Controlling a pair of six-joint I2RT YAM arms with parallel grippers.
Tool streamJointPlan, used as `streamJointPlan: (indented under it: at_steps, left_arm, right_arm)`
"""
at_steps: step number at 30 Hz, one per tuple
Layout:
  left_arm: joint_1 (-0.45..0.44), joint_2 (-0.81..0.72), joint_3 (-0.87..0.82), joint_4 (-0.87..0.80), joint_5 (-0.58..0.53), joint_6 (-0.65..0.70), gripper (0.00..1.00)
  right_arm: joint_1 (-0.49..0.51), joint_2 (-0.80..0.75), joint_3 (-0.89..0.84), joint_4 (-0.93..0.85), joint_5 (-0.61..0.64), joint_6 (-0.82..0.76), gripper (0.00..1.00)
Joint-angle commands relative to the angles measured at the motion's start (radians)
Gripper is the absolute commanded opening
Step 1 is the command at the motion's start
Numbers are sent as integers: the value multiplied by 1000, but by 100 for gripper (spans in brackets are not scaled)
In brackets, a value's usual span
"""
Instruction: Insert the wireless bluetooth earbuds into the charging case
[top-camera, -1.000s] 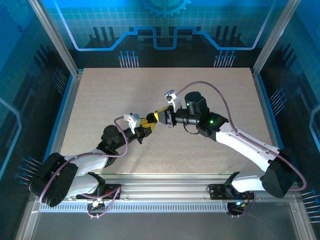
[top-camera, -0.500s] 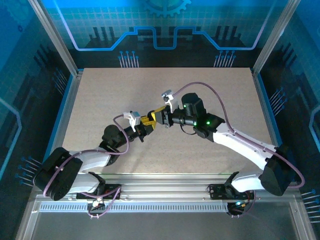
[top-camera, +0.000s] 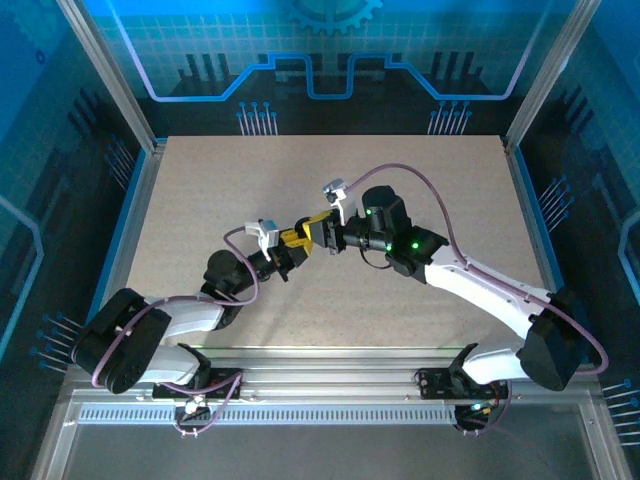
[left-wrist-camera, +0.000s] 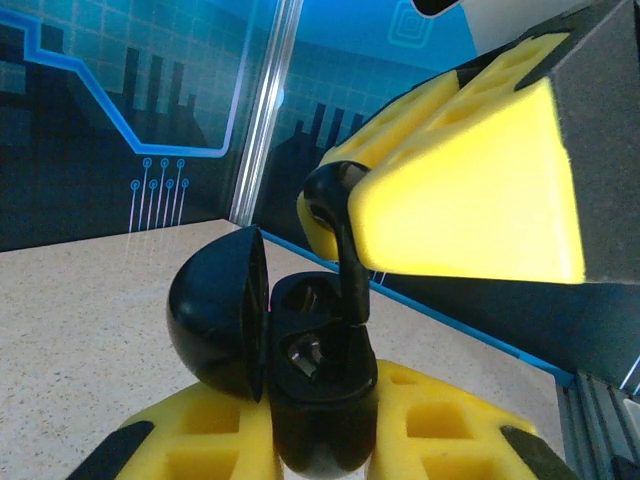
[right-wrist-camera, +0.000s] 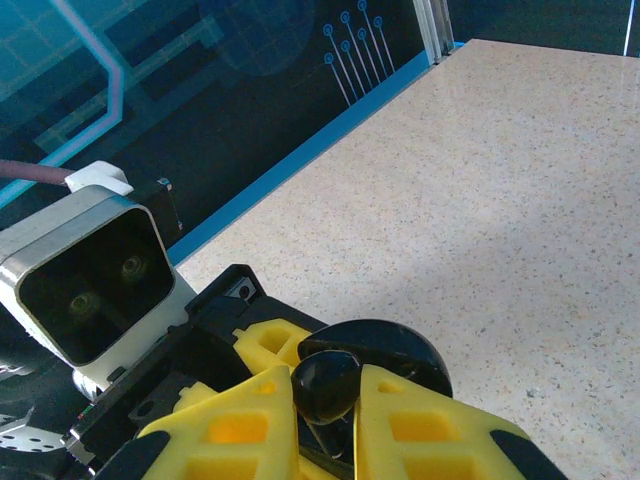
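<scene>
Middle of table (top-camera: 420, 180): the two grippers meet tip to tip. Left gripper (top-camera: 290, 247) fingers pinch the black case (left-wrist-camera: 322, 400) by its base, lid swung open to one side. Right gripper (right-wrist-camera: 325, 415) fingers pinch one black earbud (left-wrist-camera: 338, 230) by its head. The stem hangs down, its tip at the case's open well.
</scene>
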Motion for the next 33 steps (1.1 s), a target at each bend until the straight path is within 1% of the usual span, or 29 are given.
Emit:
streamJointPlan:
  at_steps: [1, 12, 22, 26, 33]
  left_arm:
    - [-8, -2, 31, 72, 6, -18, 16]
    - [-7, -15, 30, 72, -1, -30, 16]
    - [-8, -36, 33, 72, -3, -31, 16]
    - [-8, -39, 36, 73, 0, -32, 16]
    - [-8, -50, 37, 68, 0, -29, 16]
  right_arm:
    - [17, 18, -6, 17, 27, -20, 18]
    - [34, 26, -5, 25, 34, -37, 18]
    - [34, -5, -36, -70, 71, -87, 18]
    - [35, -2, -35, -102, 78, -104, 19]
    - [34, 0, -35, -113, 89, -112, 21]
